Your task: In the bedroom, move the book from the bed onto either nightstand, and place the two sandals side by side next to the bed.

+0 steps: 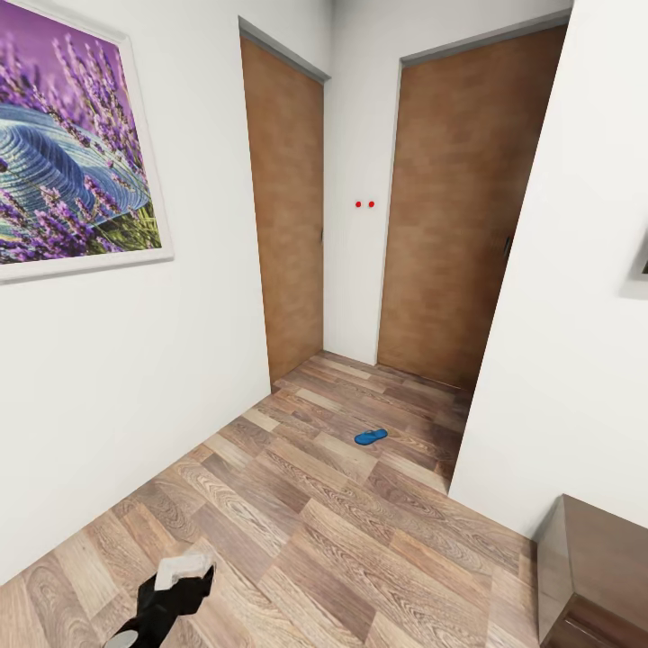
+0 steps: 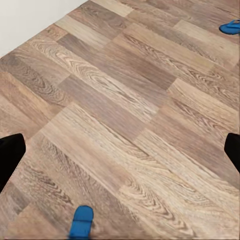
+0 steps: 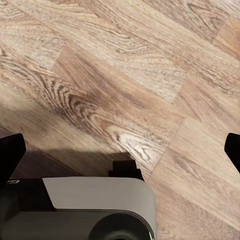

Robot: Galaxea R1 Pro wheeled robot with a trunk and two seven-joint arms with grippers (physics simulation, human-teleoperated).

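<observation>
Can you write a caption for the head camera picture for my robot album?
One blue sandal lies on the wooden floor near two brown doors.

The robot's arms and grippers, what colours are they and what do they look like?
In the head view the left arm is black and chunky, with a white block on top. The left gripper has flat black fingers. The right gripper has the same black fingers. No cables can be made out, but a small white marking shows at the left edge of the right wrist view.

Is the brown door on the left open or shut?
Shut, it seems: the left door sits flat inside its frame, with no gap showing, like the right door.
</observation>
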